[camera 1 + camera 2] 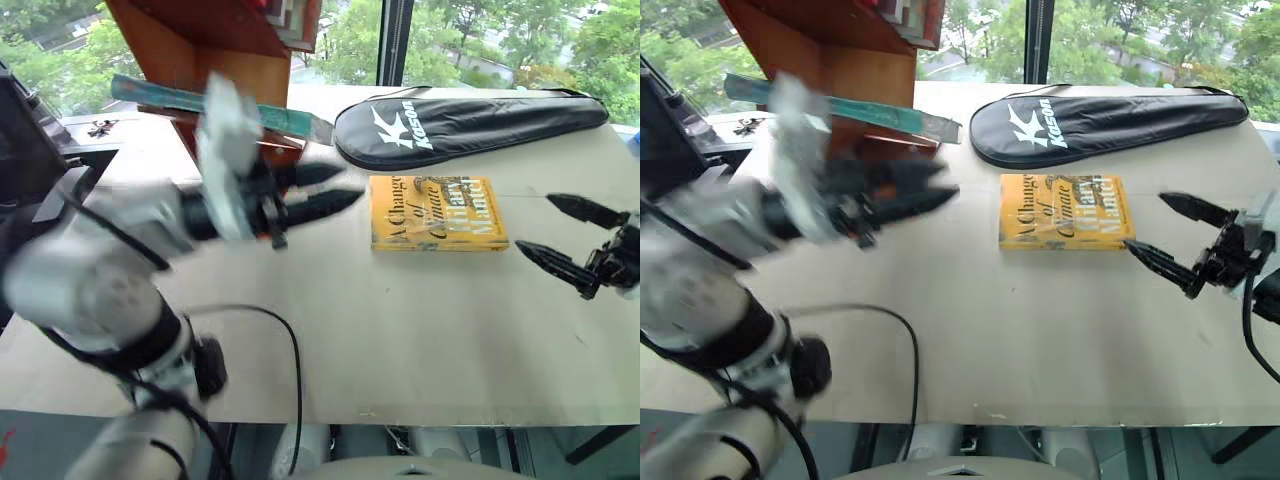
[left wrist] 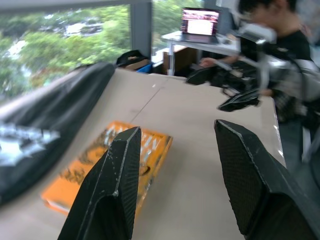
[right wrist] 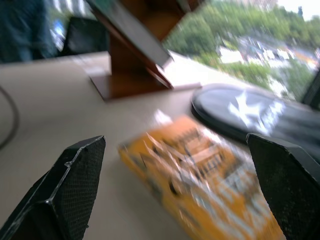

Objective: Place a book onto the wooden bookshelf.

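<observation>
**Book resting on shelf; both tools empty beside the yellow book**

The wooden bookshelf (image 1: 215, 55) is standing at the far end of the bench (image 1: 420, 330), beyond the yellow book (image 1: 438, 213). The book (image 1: 855, 108), teal-green and wrapped in clear plastic, is lying across one of the shelf's slanted panels, its end jutting out toward the black racket bag (image 1: 470, 122), which is lying just beyond the yellow book. By this showing the yellow book's placement is not yet done.

The left tool (image 1: 335, 190) is hanging between the shelf and the yellow book, jaws partly apart and gripping nothing. The right tool (image 1: 560, 238) is hovering on the yellow book's other side, jaws spread wide, likewise empty.

Judgement on the step in hand: the left arm should be clearing the shelf without brushing the book's overhanging end, since a knock there could tip it off the panel. The yellow book should be picked up and placed on the shelf.

Limits of view: the shelf's upper part is cut off, the left arm is blurring, and how securely the book is seated cannot be told.
</observation>
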### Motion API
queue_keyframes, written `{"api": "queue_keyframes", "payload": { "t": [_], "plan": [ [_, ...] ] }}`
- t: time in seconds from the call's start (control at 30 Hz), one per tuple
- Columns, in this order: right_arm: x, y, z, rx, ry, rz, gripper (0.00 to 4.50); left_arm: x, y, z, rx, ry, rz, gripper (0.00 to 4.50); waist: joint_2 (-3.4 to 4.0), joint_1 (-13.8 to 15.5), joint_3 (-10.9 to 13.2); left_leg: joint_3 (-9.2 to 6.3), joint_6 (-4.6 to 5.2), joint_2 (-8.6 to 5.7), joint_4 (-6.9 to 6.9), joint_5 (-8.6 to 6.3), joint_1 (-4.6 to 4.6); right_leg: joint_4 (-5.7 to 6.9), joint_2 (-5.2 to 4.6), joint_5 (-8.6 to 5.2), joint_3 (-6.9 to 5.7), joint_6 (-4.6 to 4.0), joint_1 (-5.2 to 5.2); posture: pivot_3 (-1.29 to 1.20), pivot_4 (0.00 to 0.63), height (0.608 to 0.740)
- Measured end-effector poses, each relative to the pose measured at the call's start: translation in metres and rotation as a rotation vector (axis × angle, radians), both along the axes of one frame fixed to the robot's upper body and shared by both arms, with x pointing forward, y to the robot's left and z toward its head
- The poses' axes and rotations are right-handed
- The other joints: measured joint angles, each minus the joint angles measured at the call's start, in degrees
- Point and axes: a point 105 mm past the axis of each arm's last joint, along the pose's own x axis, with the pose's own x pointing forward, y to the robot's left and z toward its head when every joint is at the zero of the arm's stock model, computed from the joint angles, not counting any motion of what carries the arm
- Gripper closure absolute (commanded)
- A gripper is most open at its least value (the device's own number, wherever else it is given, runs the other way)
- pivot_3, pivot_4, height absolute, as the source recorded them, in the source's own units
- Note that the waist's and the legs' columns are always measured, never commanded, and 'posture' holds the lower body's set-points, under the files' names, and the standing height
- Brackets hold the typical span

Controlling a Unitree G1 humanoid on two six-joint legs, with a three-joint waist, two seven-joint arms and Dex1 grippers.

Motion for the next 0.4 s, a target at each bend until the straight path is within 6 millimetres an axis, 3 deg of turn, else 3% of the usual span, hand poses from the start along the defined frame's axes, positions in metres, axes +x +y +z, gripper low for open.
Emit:
{"api": "queue_keyframes", "payload": {
  "t": [0.07,0.2,0.3,0.4],
  "plan": [
    [-0.009,-0.013,-0.017,-0.042,0.07,-0.078,0.0,-0.003,0.015,-0.04,0.052,0.056,0.089,2.13,0.02,-0.13,-0.01,0.02,-0.01,0.01,-0.13,0.0,0.0,-0.07,-0.01,-0.01,0.03,-0.02,-0.05,0.0,0.15,0.74],
    [-0.033,-0.031,-0.034,-0.134,0.144,-0.144,0.0,-0.008,0.041,-0.064,0.118,0.032,0.168,2.13,0.08,0.77,-0.13,0.05,0.02,-0.04,-0.4,-0.03,0.42,-0.25,-0.12,-0.01,0.03,-0.05,0.29,0.0,0.15,0.74],
    [-0.053,-0.054,-0.049,-0.191,0.23,-0.225,0.0,-0.009,0.084,-0.098,0.201,0.114,0.255,2.13,0.14,0.84,-0.24,0.01,0.25,-0.02,-0.58,-0.16,0.65,-0.52,-0.12,-0.1,-0.03,-0.3,0.57,0.0,0.15,0.74],
    [-0.055,-0.058,-0.048,-0.209,0.221,-0.237,0.0,-0.008,0.091,-0.096,0.223,0.07,0.234,2.13,0.19,0.75,-0.3,0.04,0.29,0.01,-0.58,-0.16,0.66,-0.77,-0.18,0.04,-0.05,-0.55,0.67,0.0,0.15,0.74]
  ]
}}
